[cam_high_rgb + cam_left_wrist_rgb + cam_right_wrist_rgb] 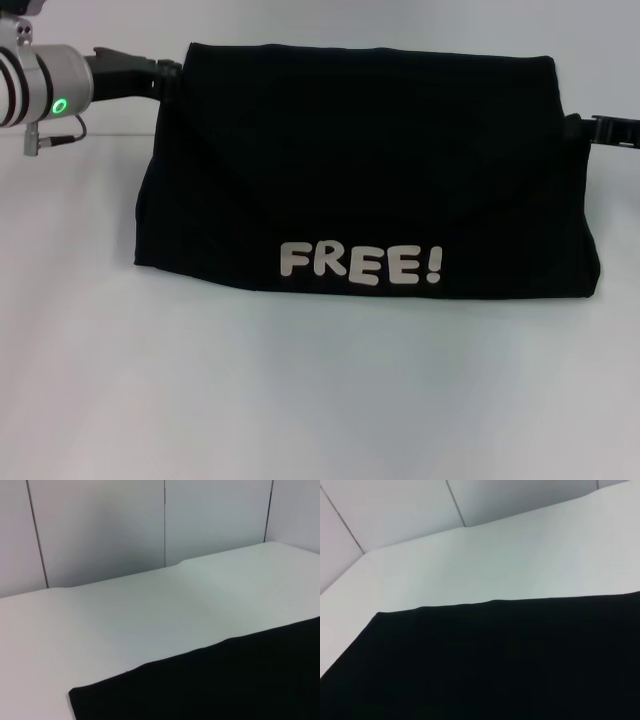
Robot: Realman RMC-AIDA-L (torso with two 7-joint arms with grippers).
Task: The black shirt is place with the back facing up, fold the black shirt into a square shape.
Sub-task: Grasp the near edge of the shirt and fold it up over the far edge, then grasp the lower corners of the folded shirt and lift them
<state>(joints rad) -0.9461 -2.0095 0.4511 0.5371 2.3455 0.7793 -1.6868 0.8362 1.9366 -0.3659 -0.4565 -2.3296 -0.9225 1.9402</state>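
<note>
The black shirt (370, 170) spreads across the middle of the head view, with white "FREE!" lettering (360, 263) near its lower edge. Its lower part rests on the white table (300, 400). It is stretched between the two grippers. My left gripper (170, 78) is at the shirt's upper left corner. My right gripper (575, 128) is at its upper right side. The fabric hides both sets of fingertips. The shirt fills the lower part of the left wrist view (225, 680) and of the right wrist view (495, 665).
The white tabletop extends in front of the shirt and to both sides. Grey wall panels (100, 530) stand behind the table's far edge. The left arm's silver wrist with a green light (60, 105) is at the upper left.
</note>
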